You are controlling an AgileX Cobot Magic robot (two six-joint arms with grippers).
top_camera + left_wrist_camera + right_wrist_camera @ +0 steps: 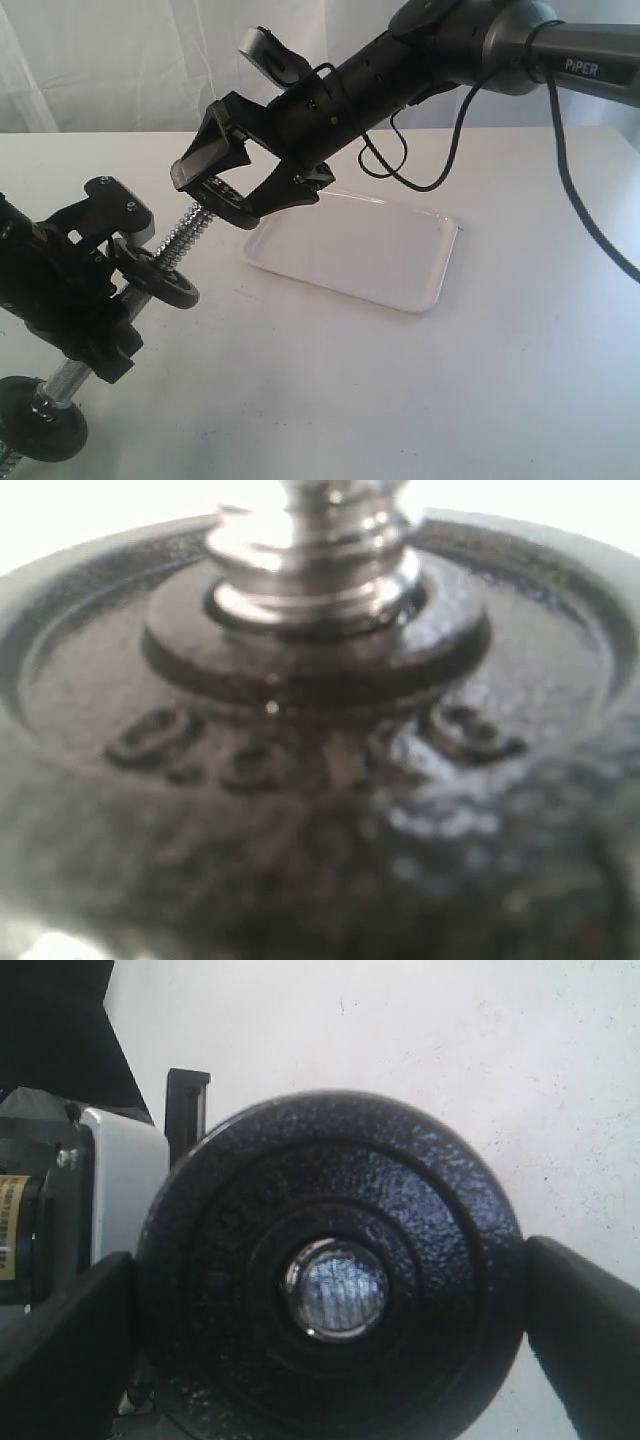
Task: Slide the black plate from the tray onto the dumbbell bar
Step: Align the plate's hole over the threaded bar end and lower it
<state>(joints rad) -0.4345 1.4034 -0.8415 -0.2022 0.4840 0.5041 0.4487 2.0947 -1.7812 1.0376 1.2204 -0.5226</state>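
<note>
Here, my right gripper (250, 188) clamps the small round black weight plate (400, 1200) by its rim, left of centre in the exterior frame, its hole meeting the threaded tip of the short chrome dumbbell bar (190, 232). My left gripper (115, 300) grips that tilted bar at lower left; the shallow white rectangular tray (400, 275) lies at centre, right of the plate.

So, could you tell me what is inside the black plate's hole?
The chrome end of the dumbbell bar shows in the hole of the black plate; the plate hides the rest.
</note>
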